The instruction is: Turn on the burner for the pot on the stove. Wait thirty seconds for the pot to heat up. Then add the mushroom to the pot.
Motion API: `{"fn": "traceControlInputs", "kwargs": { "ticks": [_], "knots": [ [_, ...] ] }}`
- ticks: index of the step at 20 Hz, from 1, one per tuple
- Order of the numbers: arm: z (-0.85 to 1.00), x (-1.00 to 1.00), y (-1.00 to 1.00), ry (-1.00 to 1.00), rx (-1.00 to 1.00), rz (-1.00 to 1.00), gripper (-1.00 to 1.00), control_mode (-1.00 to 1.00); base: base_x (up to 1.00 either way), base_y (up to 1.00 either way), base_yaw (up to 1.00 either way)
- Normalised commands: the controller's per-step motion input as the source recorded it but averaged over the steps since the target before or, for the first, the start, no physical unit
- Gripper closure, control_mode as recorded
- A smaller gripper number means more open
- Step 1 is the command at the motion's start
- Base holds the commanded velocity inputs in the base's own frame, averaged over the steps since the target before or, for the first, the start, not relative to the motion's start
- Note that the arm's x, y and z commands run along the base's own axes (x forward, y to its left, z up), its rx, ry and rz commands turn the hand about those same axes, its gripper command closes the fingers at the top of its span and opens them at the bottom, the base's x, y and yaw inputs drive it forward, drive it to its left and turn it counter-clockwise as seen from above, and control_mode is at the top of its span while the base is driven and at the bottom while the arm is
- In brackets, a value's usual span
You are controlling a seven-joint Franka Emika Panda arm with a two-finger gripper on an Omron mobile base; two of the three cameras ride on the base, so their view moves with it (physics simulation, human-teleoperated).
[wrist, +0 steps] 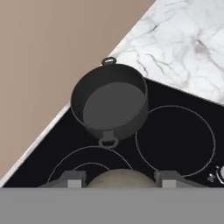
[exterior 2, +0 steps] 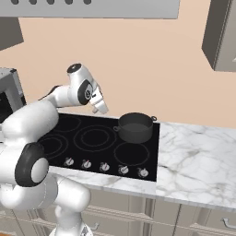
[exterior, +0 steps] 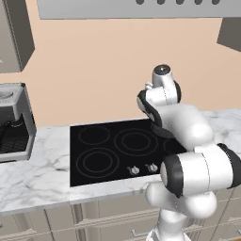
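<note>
Marble table [exterior 2: 193,152], carrying the black glass stove [exterior 2: 99,138]; my arm reaches over the stove from its front side. The pot [exterior 2: 135,126] stands on the rear right burner ring, near the back wall and close to the stove's right edge, and looks empty inside. My hand [exterior 2: 98,105] hangs above the rear middle of the stove, to the left of the pot and higher than its rim. In the hand view the pot [wrist: 110,103] lies straight ahead of my fingertips [wrist: 72,179], its two handles in line with my approach. Between my fingertips sits the tan rounded cap of the mushroom [wrist: 119,178], so I judge my hand closed on it. Open air separates hand and pot; the wall behind is the nearest limit, and the knobs [exterior 2: 105,167] sit well apart along the front edge.
</note>
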Motion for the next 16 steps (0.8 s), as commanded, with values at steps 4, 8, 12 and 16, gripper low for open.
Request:
{"fn": "traceControlInputs", "kwargs": {
  "ticks": [4,8,12,16],
  "knots": [
    [0.00,0.00,-0.74,0.00,0.02,-0.08,1.00,-1.00,0.00,0.00,0.00],
    [-0.08,0.03,-0.37,-0.02,0.00,-0.05,1.00,-1.00,0.00,0.00,0.00],
    [-0.25,0.06,-0.20,-0.04,0.00,-0.03,1.00,-1.00,0.00,0.00,0.00],
    [-0.24,0.05,-0.09,0.00,0.03,-0.02,1.00,-1.00,0.00,0.00,0.00]
  ]
}}
